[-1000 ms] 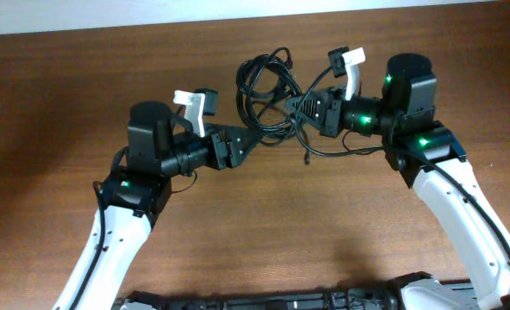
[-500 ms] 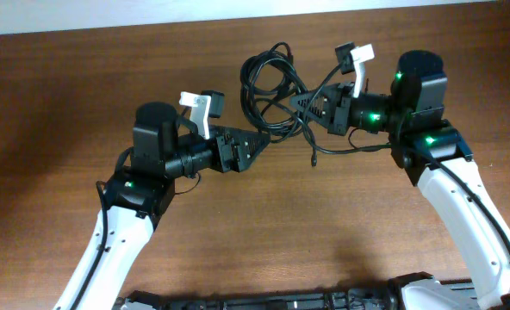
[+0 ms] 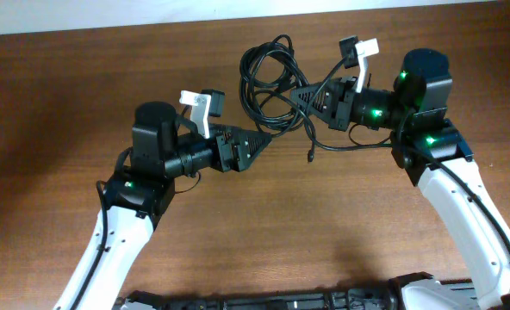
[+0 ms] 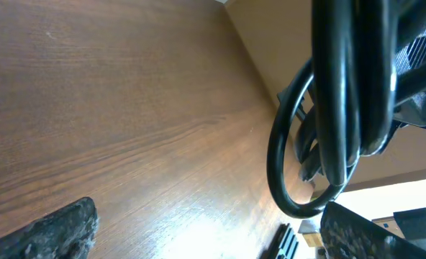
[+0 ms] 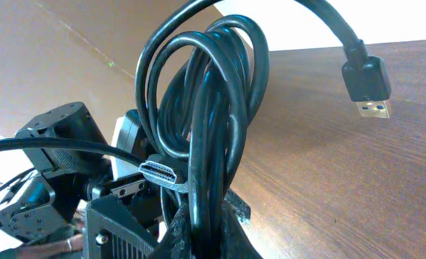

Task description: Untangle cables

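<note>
Toward the far middle of the table (image 3: 65,86), a black cable bundle (image 3: 272,112) hangs as a knot of overlapping loops, and both arms reach in at it from either side. The right claw (image 3: 305,96) comes from the right and is closed on the bundle. In the right wrist view the strands rise straight out of the claw (image 5: 198,237), pinched between its fingers, and the bundle (image 5: 213,129) stands up in several tight loops. A silver-tipped HDMI plug (image 5: 159,171) pokes out to the left among those loops, and a USB plug (image 5: 368,86) hangs free on a strand arching off to the upper right.

The left claw (image 3: 259,142) points toward the bundle from the left, on its near side, with its tip just beside the nearest loops. In the left wrist view its fingers (image 4: 55,230) sit wide apart at the bottom corners of the picture, and nothing is gripped between them. The cable bundle (image 4: 342,93) hangs beyond them on the right, above the wood. Whether the claw touches a strand cannot be told.

One thin strand leaves the tangle near the right claw and curves toward the near side, ending in a loose end (image 3: 311,158) hanging in the air between the two arms.
</note>
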You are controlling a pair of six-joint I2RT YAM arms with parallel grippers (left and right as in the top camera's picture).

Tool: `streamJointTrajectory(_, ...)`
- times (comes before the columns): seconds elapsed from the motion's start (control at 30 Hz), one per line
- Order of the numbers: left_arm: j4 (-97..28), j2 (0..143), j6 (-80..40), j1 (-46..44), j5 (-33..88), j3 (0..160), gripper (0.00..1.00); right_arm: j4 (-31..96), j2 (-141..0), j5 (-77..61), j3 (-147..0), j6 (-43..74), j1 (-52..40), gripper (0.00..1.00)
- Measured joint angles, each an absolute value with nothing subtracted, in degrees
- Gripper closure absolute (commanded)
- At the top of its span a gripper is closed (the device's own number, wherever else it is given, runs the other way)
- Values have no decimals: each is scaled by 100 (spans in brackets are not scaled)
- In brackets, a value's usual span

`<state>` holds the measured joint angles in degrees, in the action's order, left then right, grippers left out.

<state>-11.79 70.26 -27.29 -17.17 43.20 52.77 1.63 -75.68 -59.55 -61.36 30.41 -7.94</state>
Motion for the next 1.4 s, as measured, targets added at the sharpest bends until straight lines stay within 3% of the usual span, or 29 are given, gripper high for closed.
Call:
streamJointTrajectory(0.37,-1039,7026,-2853,-1369,4134,5277,1,-121,-7568,-6272,-6132,3111,-794,96)
streamJointTrajectory(0.7,-491,7026,-3009,-1826,4023,5273,2,-141,-7568,-6556,-6132,3131,-786,96)
streamJointTrajectory(1.0,-2342,7008,-3004,-1879,1905,5304,1,-222,-7568,-6744,-6128,3127,-788,96)
streamJointTrajectory(1.4,-2324,6587,-2370,-1879,1739,5304,1,528,-7557,-6716,-6128,2403,-786,96)
